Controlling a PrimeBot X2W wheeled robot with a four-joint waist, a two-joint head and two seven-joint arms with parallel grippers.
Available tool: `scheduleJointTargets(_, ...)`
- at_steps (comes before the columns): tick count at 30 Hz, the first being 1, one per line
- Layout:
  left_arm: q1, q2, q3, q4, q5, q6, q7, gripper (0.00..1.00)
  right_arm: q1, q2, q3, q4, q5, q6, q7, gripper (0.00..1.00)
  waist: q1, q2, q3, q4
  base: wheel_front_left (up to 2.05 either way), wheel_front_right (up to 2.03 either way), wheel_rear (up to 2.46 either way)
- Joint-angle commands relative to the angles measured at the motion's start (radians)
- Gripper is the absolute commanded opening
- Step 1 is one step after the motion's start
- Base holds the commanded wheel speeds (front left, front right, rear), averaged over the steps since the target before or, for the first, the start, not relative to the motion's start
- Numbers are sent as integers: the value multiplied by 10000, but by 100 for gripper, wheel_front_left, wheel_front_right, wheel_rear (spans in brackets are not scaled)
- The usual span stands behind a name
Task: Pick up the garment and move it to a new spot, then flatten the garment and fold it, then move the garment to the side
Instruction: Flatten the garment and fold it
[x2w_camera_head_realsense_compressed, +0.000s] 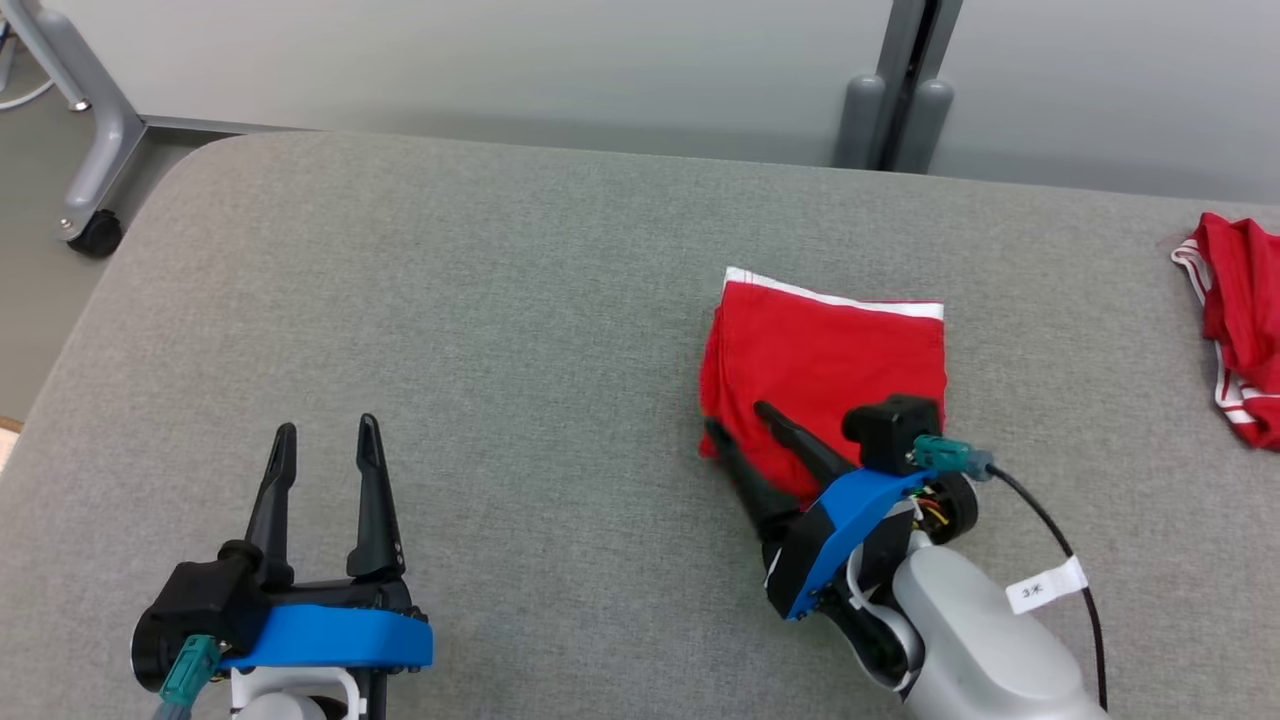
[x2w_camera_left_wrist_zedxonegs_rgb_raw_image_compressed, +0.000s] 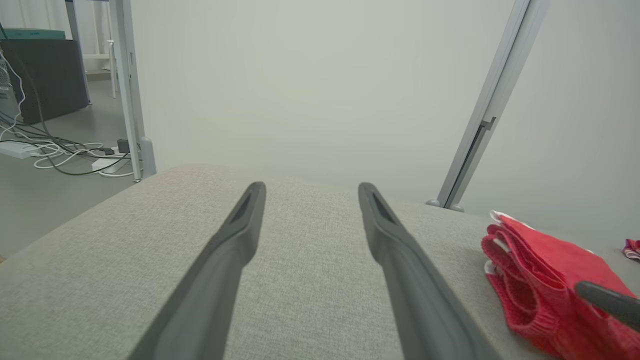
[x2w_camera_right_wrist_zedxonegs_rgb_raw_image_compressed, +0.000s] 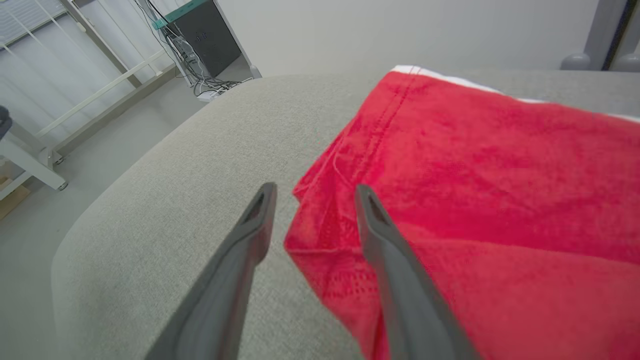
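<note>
The garment (x2w_camera_head_realsense_compressed: 830, 360) is red with a white-trimmed edge and lies folded into a rough square on the grey table, right of centre. My right gripper (x2w_camera_head_realsense_compressed: 737, 416) is at its near left corner, fingers apart. In the right wrist view the right gripper (x2w_camera_right_wrist_zedxonegs_rgb_raw_image_compressed: 315, 190) straddles the garment (x2w_camera_right_wrist_zedxonegs_rgb_raw_image_compressed: 475, 175) at its edge, one finger on the cloth and the other over bare table, gripping nothing. My left gripper (x2w_camera_head_realsense_compressed: 328, 425) stands open over bare table at the lower left, far from the cloth. The left wrist view shows the left gripper (x2w_camera_left_wrist_zedxonegs_rgb_raw_image_compressed: 310, 186) open with the garment (x2w_camera_left_wrist_zedxonegs_rgb_raw_image_compressed: 540, 280) off to its right.
A second red, white-striped cloth (x2w_camera_head_realsense_compressed: 1240, 330) lies crumpled at the table's right edge. The padded grey table (x2w_camera_head_realsense_compressed: 450, 300) has a rounded far left corner. A wheeled metal frame leg (x2w_camera_head_realsense_compressed: 95, 225) stands on the floor beyond it, and a grey post (x2w_camera_head_realsense_compressed: 900, 100) rises behind the table.
</note>
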Motion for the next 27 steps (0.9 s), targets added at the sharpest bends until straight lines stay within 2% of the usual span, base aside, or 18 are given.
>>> scheduleJointTargets(1,-132,-9,-60,9,-24,3,-44,100,43,41,221,-40,-14,5,-194,100,0,0,-2,-84,0,0,0)
scheduleJointTargets(7,-114,-9,-73,31,43,5,-46,100,21,-20,492,-229,-158,5,-759,100,0,0,-94,-406,0,0,0)
scheduleJointTargets(13,-3,-5,87,49,198,-9,-44,100,293,-513,-31,-655,-576,5,-1338,100,0,0,-348,-959,0,0,0)
scheduleJointTargets(21,114,184,402,95,363,23,-44,100,1102,-1021,-1597,-1503,-1036,5,-1527,100,0,0,-589,-1726,0,0,0)
scheduleJointTargets(27,229,361,543,174,431,138,-31,100,1914,-1054,-2927,-2456,-1377,5,-1393,100,0,0,-676,-2071,0,0,0)
